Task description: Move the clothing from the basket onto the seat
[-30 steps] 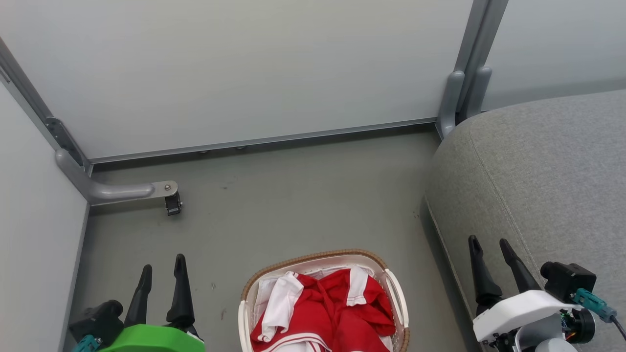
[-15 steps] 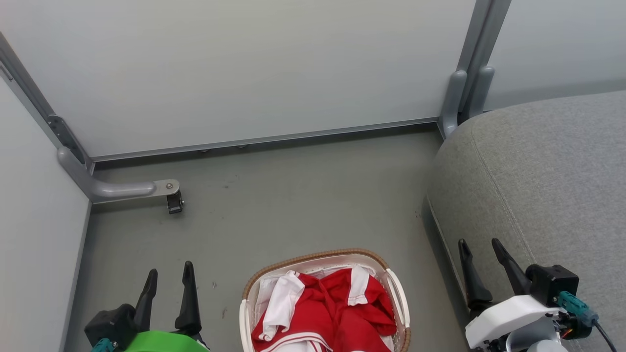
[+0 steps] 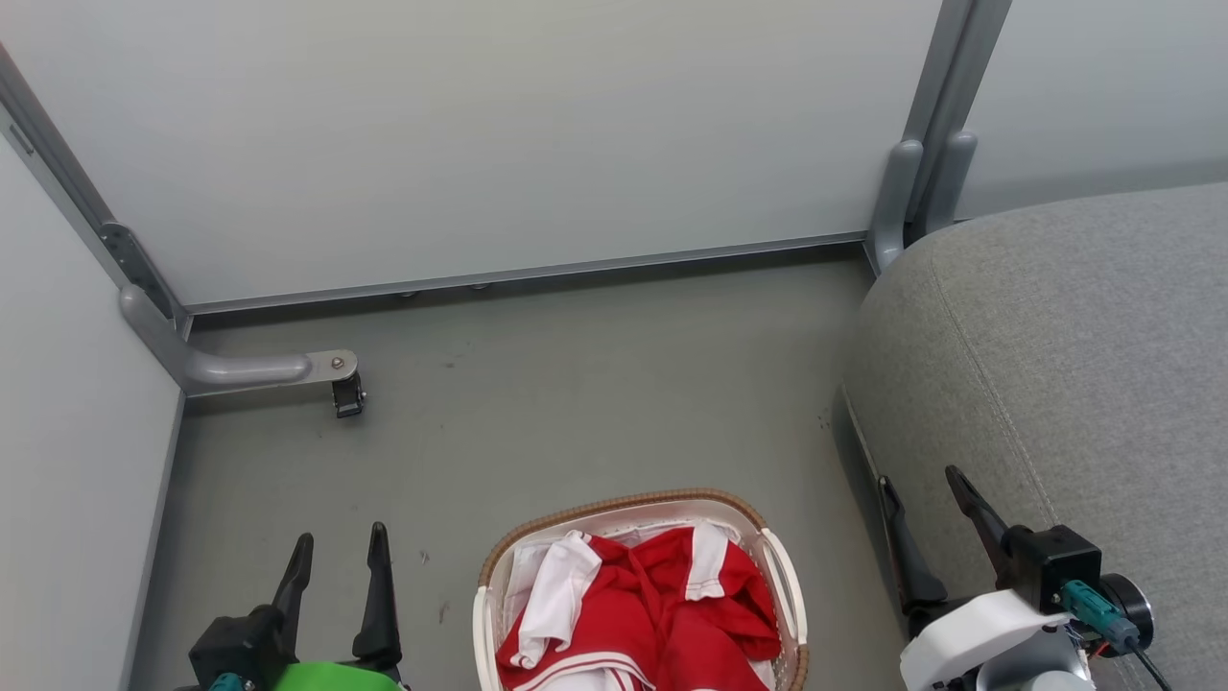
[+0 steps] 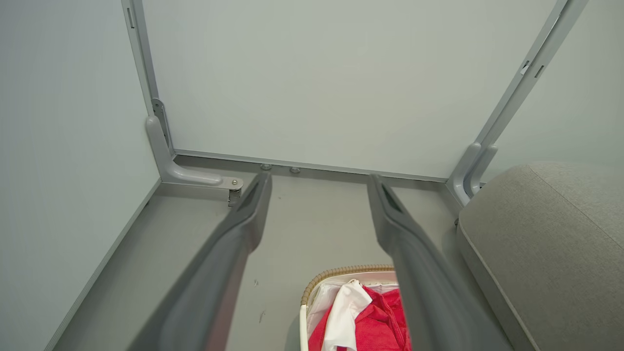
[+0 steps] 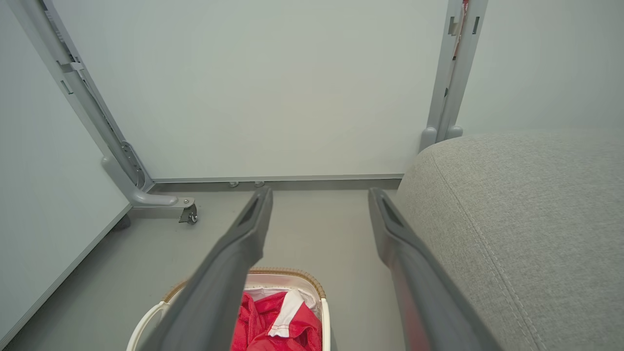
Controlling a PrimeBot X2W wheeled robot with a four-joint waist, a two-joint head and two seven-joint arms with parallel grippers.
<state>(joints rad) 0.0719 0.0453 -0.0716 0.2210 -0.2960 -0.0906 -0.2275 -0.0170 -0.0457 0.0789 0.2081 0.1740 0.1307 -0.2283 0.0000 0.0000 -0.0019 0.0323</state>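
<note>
Red and white clothes (image 3: 638, 614), heaped in the basket (image 3: 624, 501) on the floor, none on the seat (image 3: 1074, 365) yet. Basket low in the middle, between the two hands. Wide open and empty: left hand (image 3: 341, 534), over bare floor to the left of the basket. Wide open and empty too: right hand (image 3: 918, 478), at the seat's edge, basket just to its left. Both about as near; right one likely handier, being next to the seat. Next, probably: reach inward and down into the pile.
</note>
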